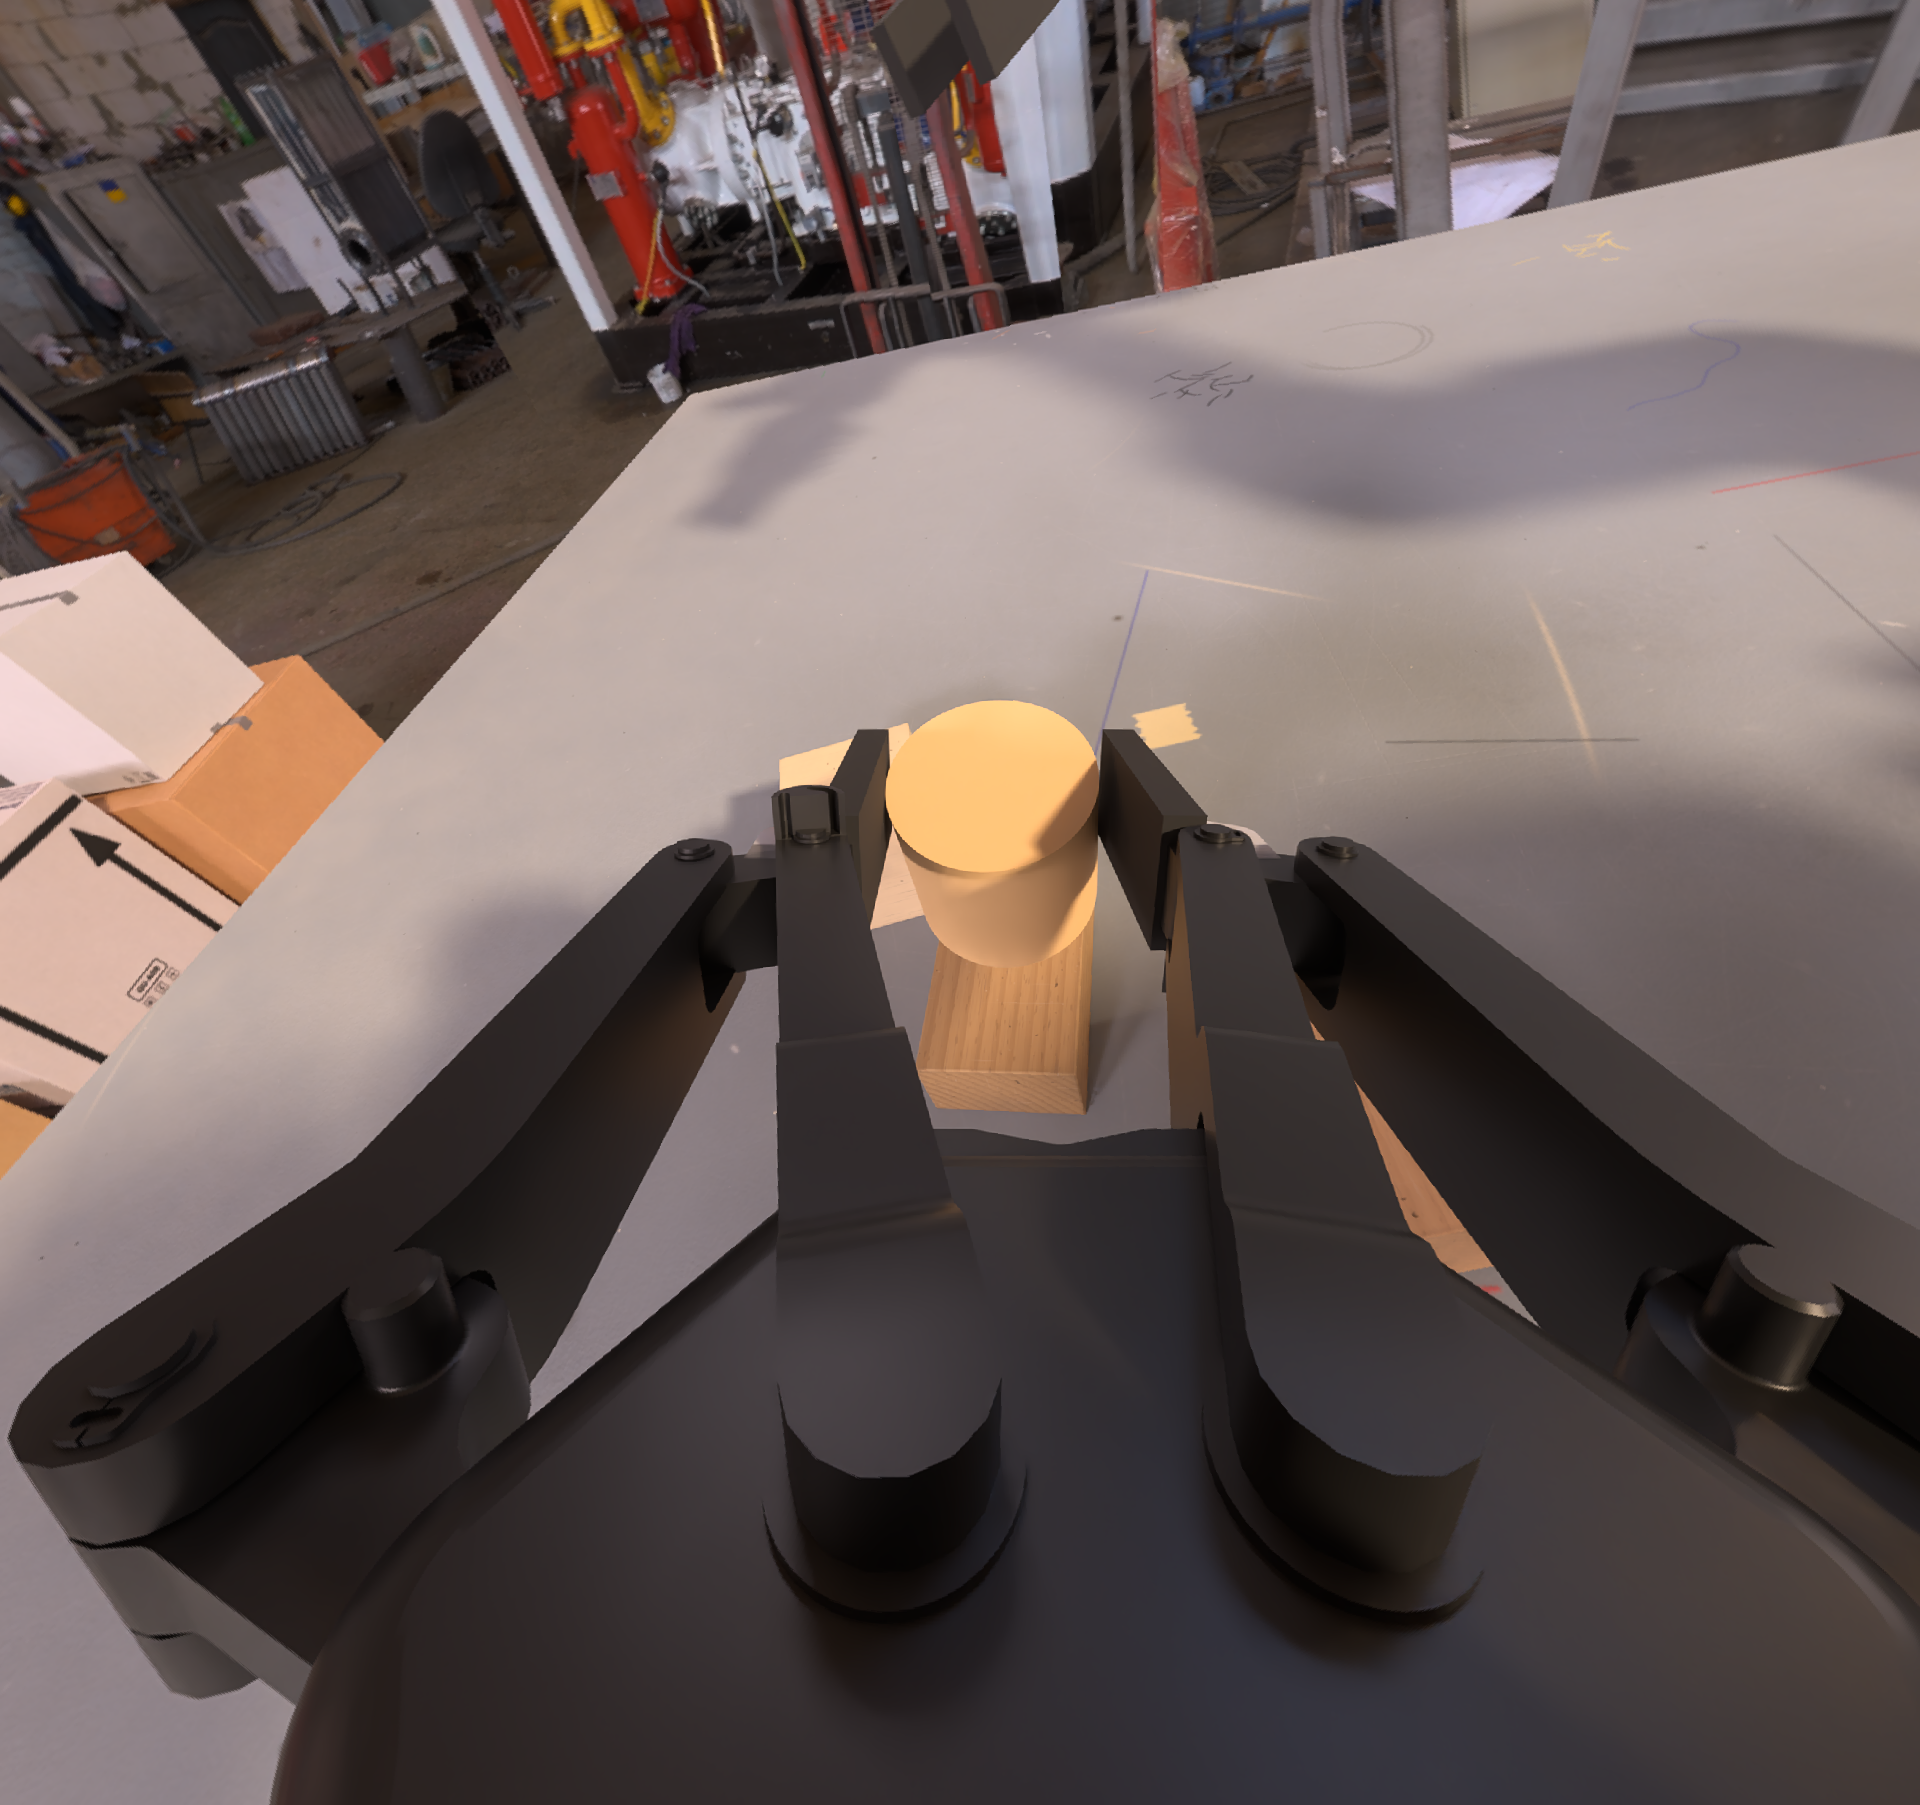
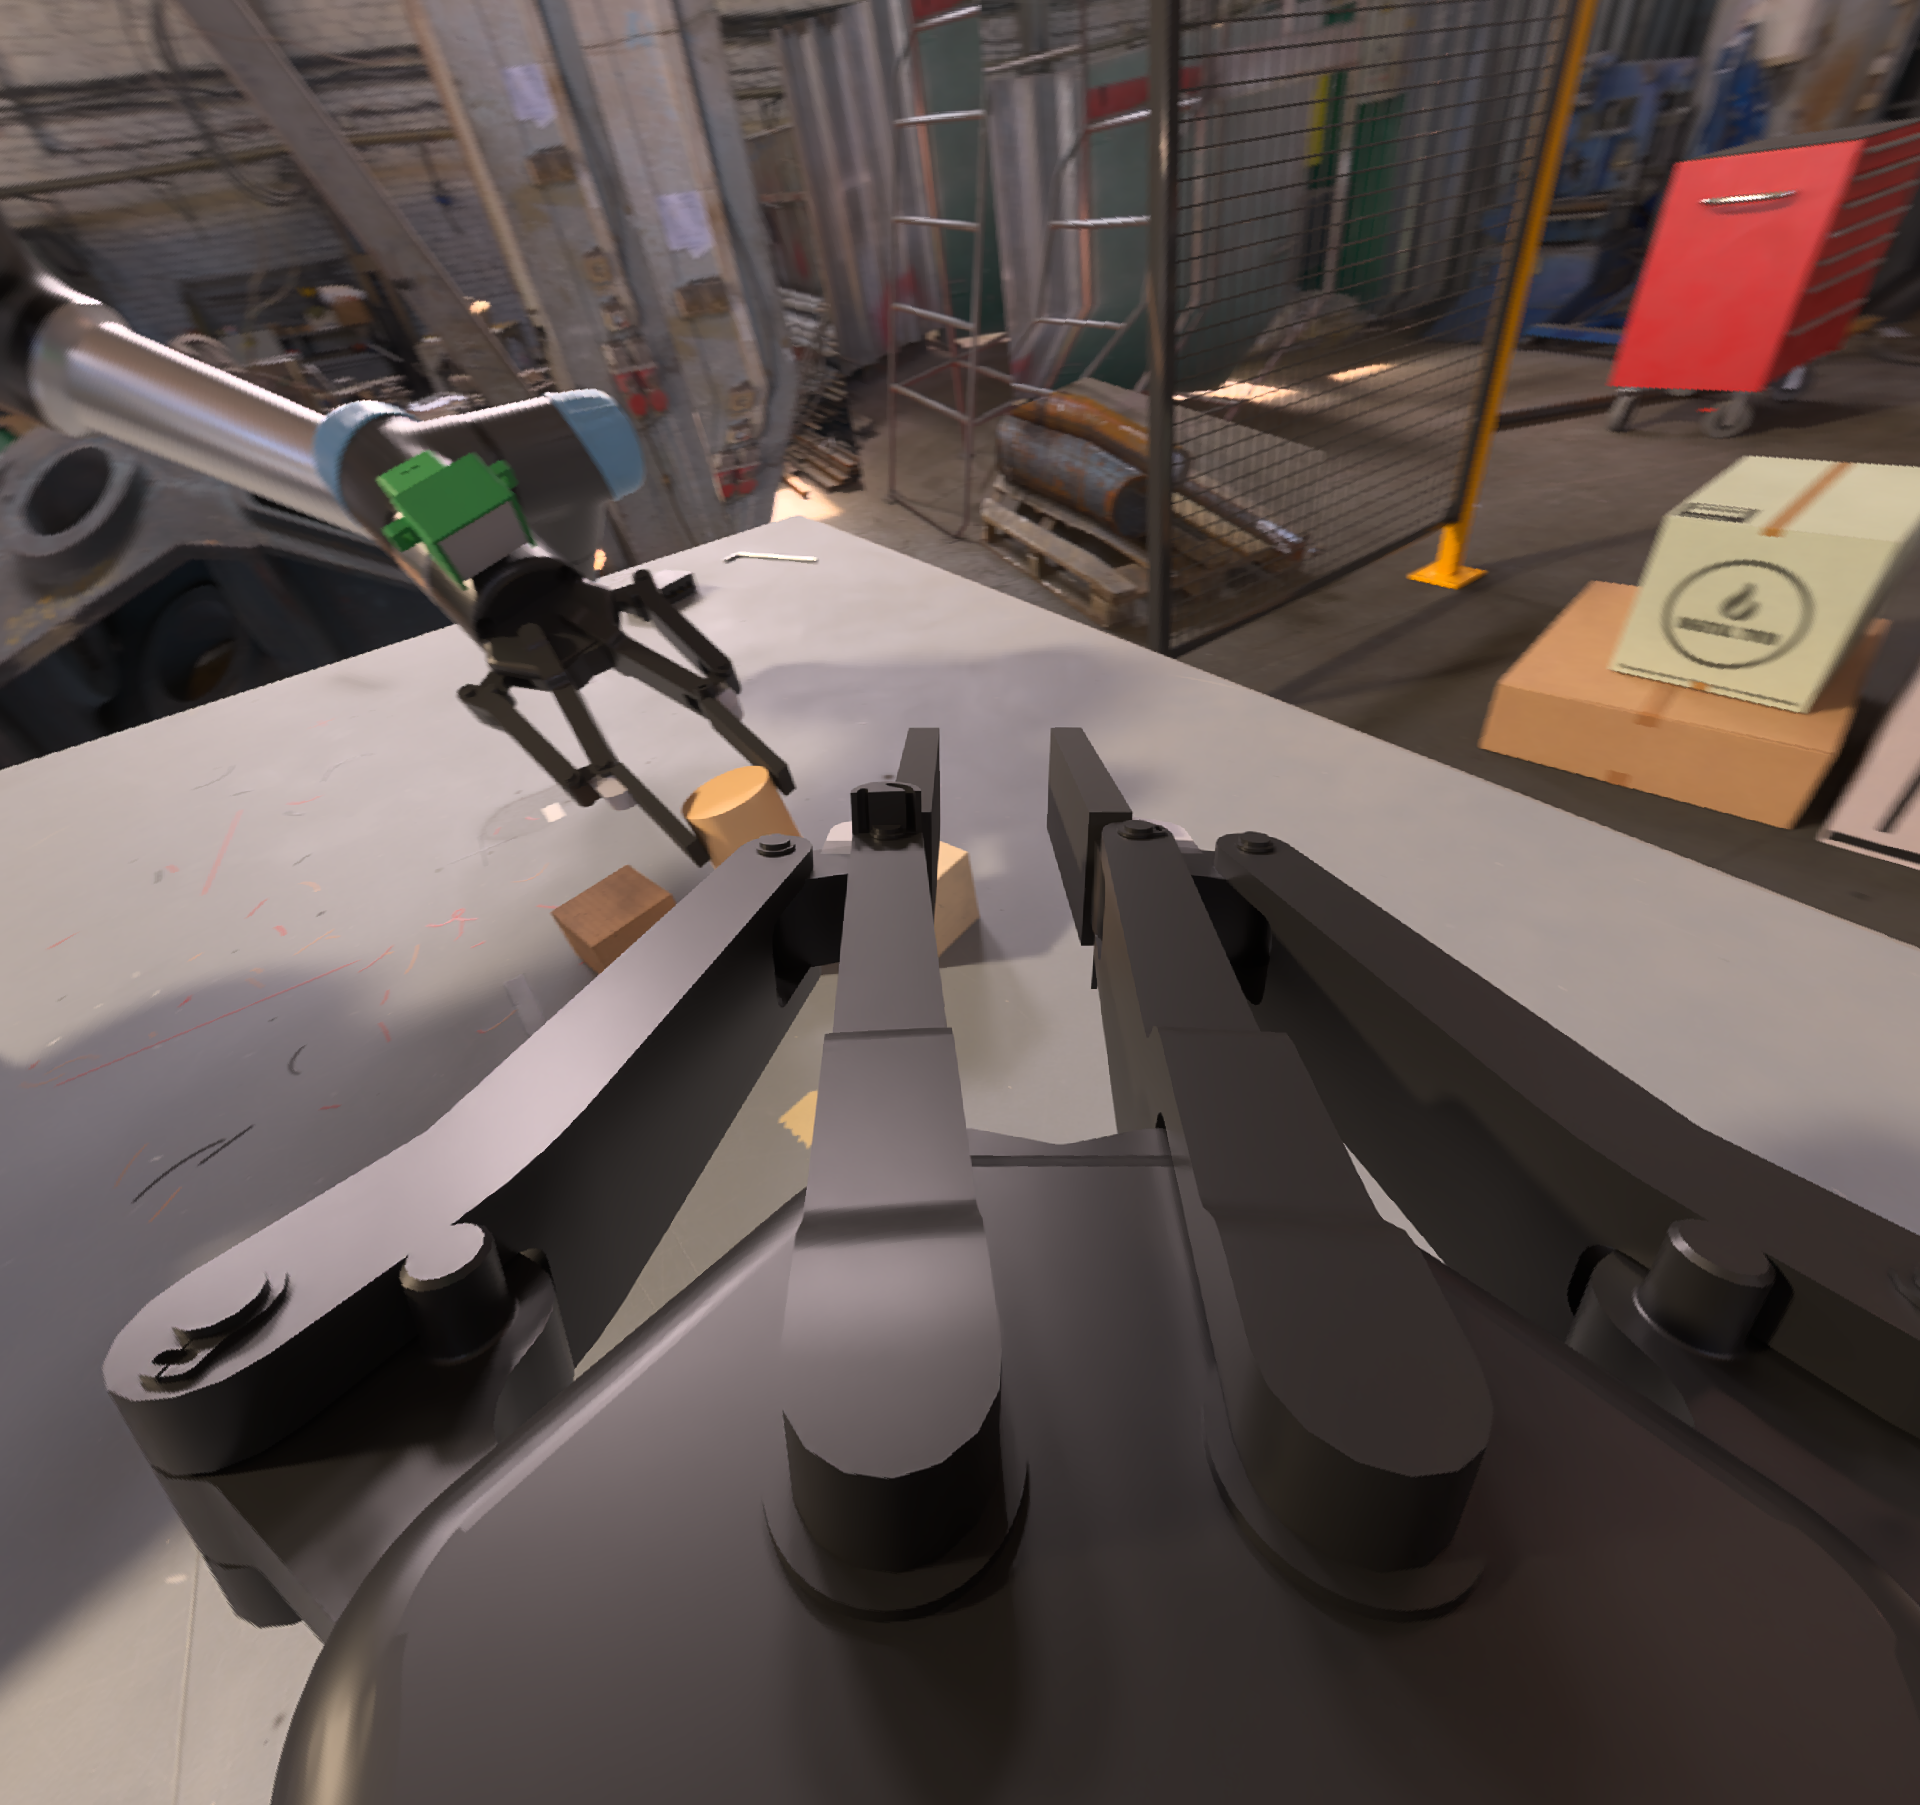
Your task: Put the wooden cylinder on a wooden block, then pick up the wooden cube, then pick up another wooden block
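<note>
Wood: 1 cylinder clamped in L jaws, over 1 block; 1 cube. R jaws apart.

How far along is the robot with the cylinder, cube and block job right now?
Done: nothing looks finished yet. In hand: the left gripper is shut on the wooden cylinder, holding it above a wooden block; whether it touches the block cannot be told. Left: releasing the cylinder, then lifting the wooden cube and another block. The right gripper holds nothing, its jaws apart.

A red tool cabinet stands beyond stacked cardboard boxes beside the grey table.
</note>
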Controlling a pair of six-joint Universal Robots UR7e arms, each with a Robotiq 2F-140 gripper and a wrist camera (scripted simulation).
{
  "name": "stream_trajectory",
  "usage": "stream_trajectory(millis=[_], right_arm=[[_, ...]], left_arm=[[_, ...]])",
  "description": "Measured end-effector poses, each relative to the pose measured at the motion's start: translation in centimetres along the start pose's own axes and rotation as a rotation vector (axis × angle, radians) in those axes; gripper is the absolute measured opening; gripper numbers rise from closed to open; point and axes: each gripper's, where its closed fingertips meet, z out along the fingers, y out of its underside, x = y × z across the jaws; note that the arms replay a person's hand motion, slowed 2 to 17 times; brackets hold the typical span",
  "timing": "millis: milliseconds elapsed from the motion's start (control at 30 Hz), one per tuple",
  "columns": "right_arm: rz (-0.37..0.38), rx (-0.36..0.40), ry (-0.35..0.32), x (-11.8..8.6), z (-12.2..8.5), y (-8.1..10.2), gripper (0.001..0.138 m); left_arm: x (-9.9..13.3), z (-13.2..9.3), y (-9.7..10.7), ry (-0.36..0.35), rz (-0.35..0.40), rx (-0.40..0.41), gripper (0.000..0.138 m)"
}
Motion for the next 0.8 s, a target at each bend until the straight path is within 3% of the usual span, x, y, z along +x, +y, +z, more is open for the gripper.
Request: stream_trajectory(millis=[300,533,800], right_arm=[[-0.019,-0.067,-0.197,-1.7,5.1,2.7,0.036],[-0.015,-0.145,-0.272,-2.4,7.9,5.2,0.038],[0.032,-0.111,-0.347,-3.0,9.8,5.9,0.038]], left_arm=[[-0.2,0.5,0.7,0.05,0.024,-0.014,0.054],[-0.3,0.7,1.3,0.104,0.004,-0.035,0.054],[-0.1,1.1,1.7,0.158,0.0,-0.053,0.054]])
